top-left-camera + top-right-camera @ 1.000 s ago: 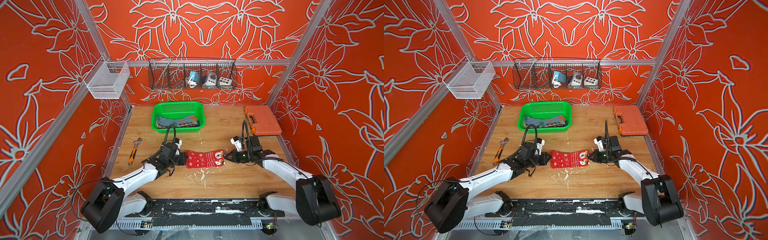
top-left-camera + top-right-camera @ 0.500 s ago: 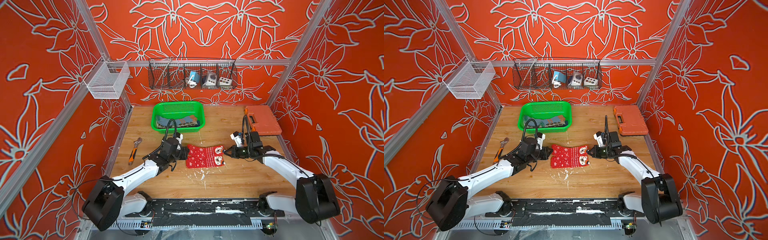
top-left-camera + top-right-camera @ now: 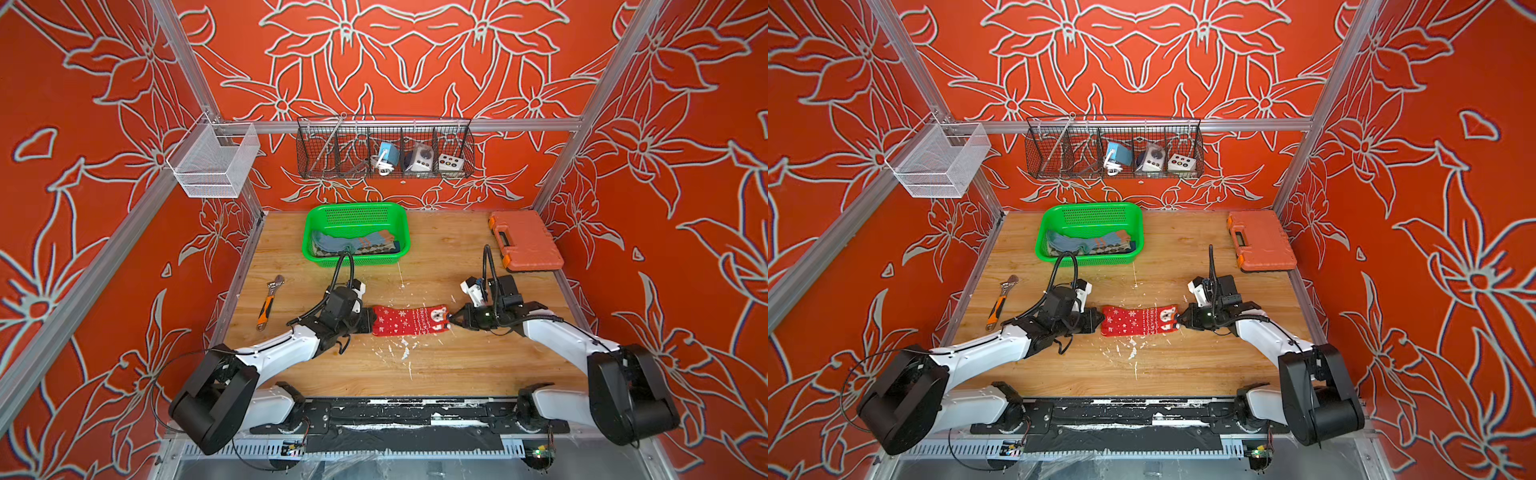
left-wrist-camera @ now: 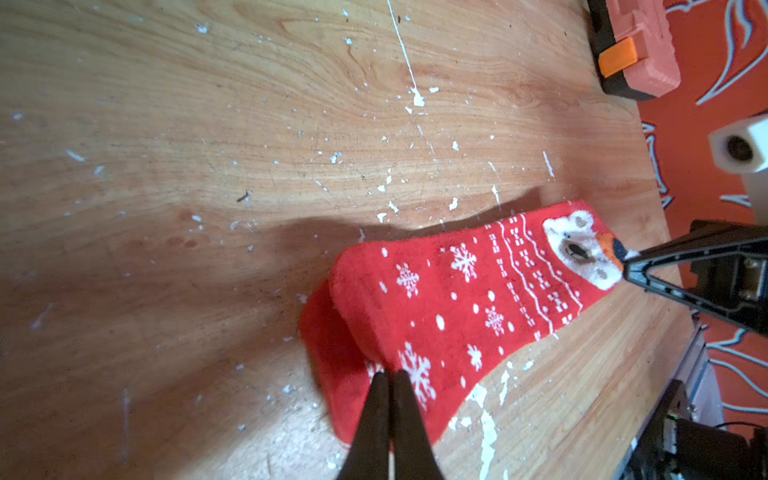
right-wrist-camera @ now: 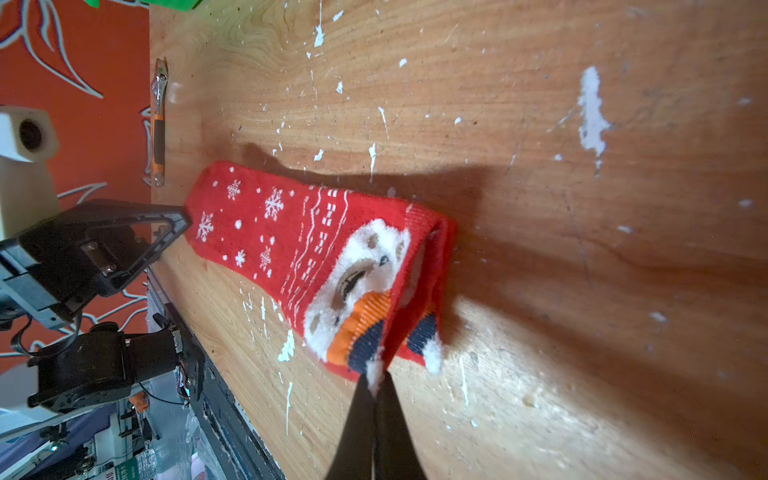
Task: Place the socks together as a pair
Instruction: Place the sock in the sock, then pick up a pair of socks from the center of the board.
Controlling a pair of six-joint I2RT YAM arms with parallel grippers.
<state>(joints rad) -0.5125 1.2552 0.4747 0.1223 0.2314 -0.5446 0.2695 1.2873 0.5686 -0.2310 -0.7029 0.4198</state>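
Two red socks with white snowflakes (image 3: pixel 409 321) (image 3: pixel 1138 321) lie stacked lengthwise on the wooden table. In the left wrist view the upper sock (image 4: pixel 457 299) covers most of the lower one (image 4: pixel 328 357). My left gripper (image 3: pixel 371 322) (image 4: pixel 388 376) is shut on the toe end, its fingers almost touching. My right gripper (image 3: pixel 451 322) (image 5: pixel 375 376) is shut on the cuff end by the polar-bear face (image 5: pixel 357 266), with a white tuft pinched between its tips. More socks (image 3: pixel 361 243), blue with orange stripes and argyle, lie in the green basket (image 3: pixel 357 206).
An orange tool case (image 3: pixel 525 241) sits at the back right of the table. An adjustable wrench (image 3: pixel 268 301) lies near the left edge. A black wire rack (image 3: pixel 384 153) and a white mesh basket (image 3: pixel 214 160) hang on the walls above the table.
Half a second ago both grippers held the red socks slightly raised and farther back. Now the socks are lower, stretched between the grippers. The left fingers show a thin gap.
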